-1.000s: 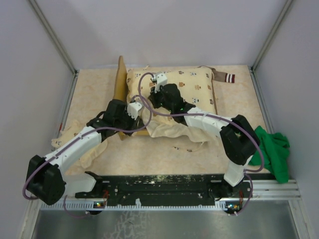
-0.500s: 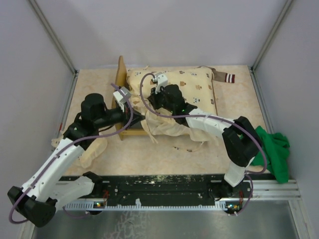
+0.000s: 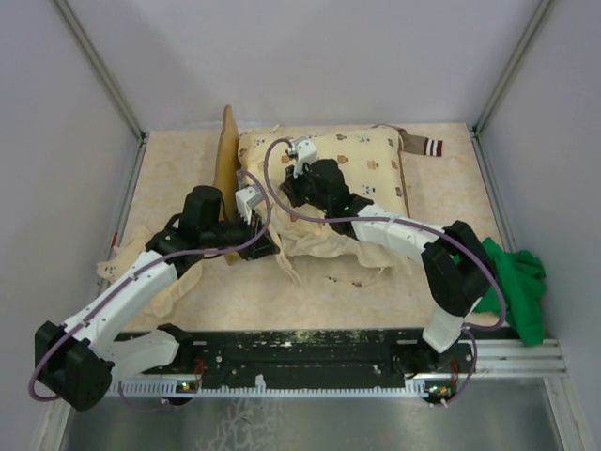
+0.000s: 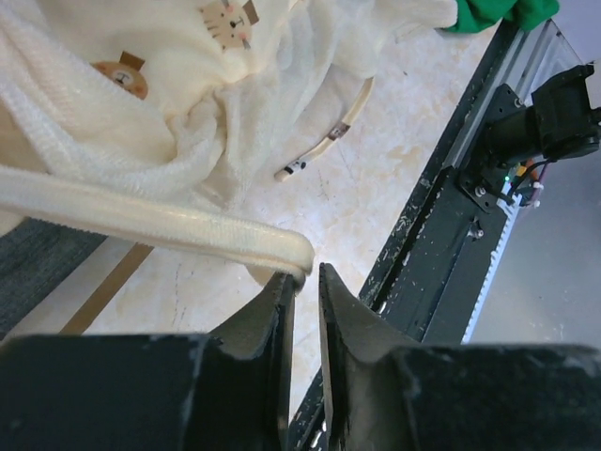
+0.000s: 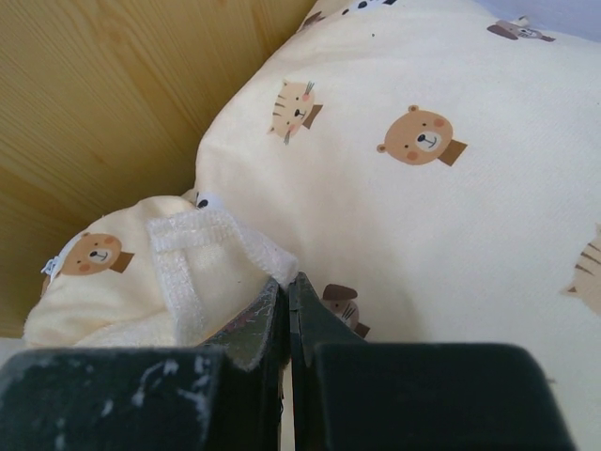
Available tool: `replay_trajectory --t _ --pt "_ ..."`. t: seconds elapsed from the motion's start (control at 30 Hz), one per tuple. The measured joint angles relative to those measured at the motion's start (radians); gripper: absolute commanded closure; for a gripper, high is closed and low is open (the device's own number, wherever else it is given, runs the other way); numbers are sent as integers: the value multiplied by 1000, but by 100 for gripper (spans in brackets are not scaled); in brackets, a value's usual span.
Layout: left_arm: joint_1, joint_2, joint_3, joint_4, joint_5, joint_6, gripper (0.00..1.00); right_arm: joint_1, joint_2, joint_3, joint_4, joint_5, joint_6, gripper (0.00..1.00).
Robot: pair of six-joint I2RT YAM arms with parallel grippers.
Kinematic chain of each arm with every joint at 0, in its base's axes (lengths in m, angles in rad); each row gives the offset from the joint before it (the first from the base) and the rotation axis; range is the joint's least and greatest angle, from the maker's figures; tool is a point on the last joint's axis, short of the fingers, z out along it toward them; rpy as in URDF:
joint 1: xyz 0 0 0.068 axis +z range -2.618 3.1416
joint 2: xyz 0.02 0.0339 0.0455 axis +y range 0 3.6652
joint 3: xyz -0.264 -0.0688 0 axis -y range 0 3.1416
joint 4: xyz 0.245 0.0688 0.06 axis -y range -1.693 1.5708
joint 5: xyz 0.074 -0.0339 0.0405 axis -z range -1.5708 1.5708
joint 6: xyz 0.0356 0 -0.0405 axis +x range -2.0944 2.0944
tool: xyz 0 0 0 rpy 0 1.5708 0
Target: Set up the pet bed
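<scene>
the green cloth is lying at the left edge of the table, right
Not quite. The green cloth is lying at the right edge of the table, not the left. The top external view shows it.

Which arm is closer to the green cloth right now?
Right. The right arm has its elbow beside the green cloth; the left arm is far off on the opposite side.

— Pet bed (image 3: 225, 141)?
— Mostly buried under the quilt (image 3: 324, 240), save for headboard (image 3: 223, 169) and a sliver of rail (image 4: 103, 282).
— Left gripper (image 4: 306, 273)?
— Visible beyond its own wrist from above. Up close, brushed by the hem (image 4: 169, 225) at the tips; pinching or merely touching, impossible to tell.
— Green cloth (image 3: 521, 282)?
— Partly behind the right arm (image 3: 453, 268); cropped by the left wrist view's top edge.
</scene>
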State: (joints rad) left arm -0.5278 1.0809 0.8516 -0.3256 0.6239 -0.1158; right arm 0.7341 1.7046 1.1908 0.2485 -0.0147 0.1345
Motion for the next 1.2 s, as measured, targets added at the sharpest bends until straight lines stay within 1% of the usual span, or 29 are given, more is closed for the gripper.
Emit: replay_trajectory --t 0.03,0.07,0.1,0.13,0.17,0.2,0.23,0.27,0.3,0.43,0.47,0.5,0.53,0.57,0.63,0.8,0.93,0.97,1.0,1.07,1.17,1.2 --pt "0 0 0 -10 -5 6 87 0 0 0 -1 2 0 100" --pt "0 0 0 -20 -7 11 96 0 0 0 -1 3 0 100" --pt "0 -2 0 -25 -7 19 100 0 0 0 -2 3 0 100" --pt "0 -4 -2 -26 -7 22 100 0 0 0 -1 3 0 100" --pt "0 -8 -6 -26 -7 31 95 0 0 0 -1 3 0 100" --pt "0 -14 -10 -27 -9 35 84 0 0 0 0 3 0 100" --pt "0 -19 -16 -29 -14 39 78 0 0 0 0 3 0 100" --pt "0 -21 -17 -39 -22 42 92 0 0 0 0 3 0 100" --pt "0 -21 -17 -45 -27 47 100 0 0 0 -1 3 -1 100" --pt "0 -23 -17 -79 -37 67 100 0 0 0 -3 3 0 100" --pt "0 -24 -17 -83 -41 69 99 0 0 0 -2 3 0 100" --pt "0 -27 -17 -87 -55 71 95 0 0 0 -3 4 0 100" --pt "0 -32 -17 -92 -75 71 94 0 0 0 -3 6 0 100" --pt "0 -37 -16 -98 -100 71 95 0 0 0 -3 8 0 100" --pt "0 -49 -14 -119 -173 68 100 -3 0 0 -3 11 0 100" --pt "0 -56 43 -199 -341 68 100 -16 0 -8 6 20 0 100" --pt "0 -59 96 -222 -426 79 100 -21 0 -35 13 23 0 100" --pt "0 -59 105 -228 -440 86 98 -21 0 -39 14 24 1 100" --pt "0 -59 114 -234 -452 92 94 -21 0 -42 13 25 1 100" --pt "0 -58 137 -249 -459 111 90 -21 0 -45 15 27 1 100" --pt "0 -58 170 -260 -402 144 96 -22 0 -46 18 29 1 100" --pt "0 -60 177 -258 -355 154 95 -23 0 -47 19 29 1 100"
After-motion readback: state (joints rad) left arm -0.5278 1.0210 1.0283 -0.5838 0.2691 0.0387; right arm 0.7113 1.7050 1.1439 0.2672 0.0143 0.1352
